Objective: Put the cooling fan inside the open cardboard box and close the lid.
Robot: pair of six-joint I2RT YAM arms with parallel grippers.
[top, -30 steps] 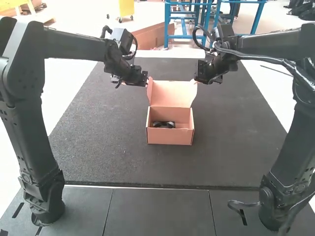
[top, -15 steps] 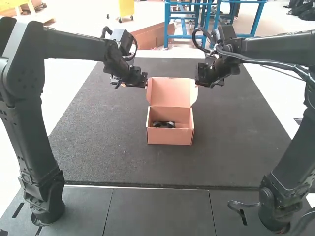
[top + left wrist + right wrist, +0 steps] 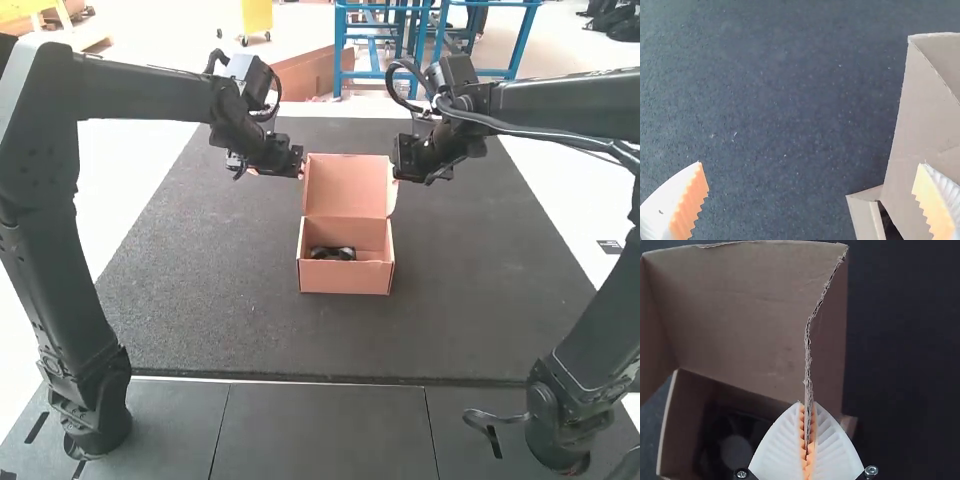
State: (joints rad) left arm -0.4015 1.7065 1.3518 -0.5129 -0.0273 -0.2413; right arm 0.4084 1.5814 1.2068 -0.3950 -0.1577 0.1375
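Torn flap edge of upright cardboard lid [image 3: 348, 187] pinched tight in ribbed, orange-padded R gripper [image 3: 807, 412]. L gripper [image 3: 288, 166] jaws wide, just left of lid. Round black fan [image 3: 332, 252] inside box [image 3: 345, 272], on rough dark mat [image 3: 200, 280].

Covered across the counter [image 3: 560, 200] with a dark speckled mat [image 3: 200, 280]; left pale along both side edges; panelled dark at the near edge.

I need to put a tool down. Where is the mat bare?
The mat is bare left of the box, right of it and in front of it. It is crowded at the lid, with the left gripper and right gripper at its two sides.
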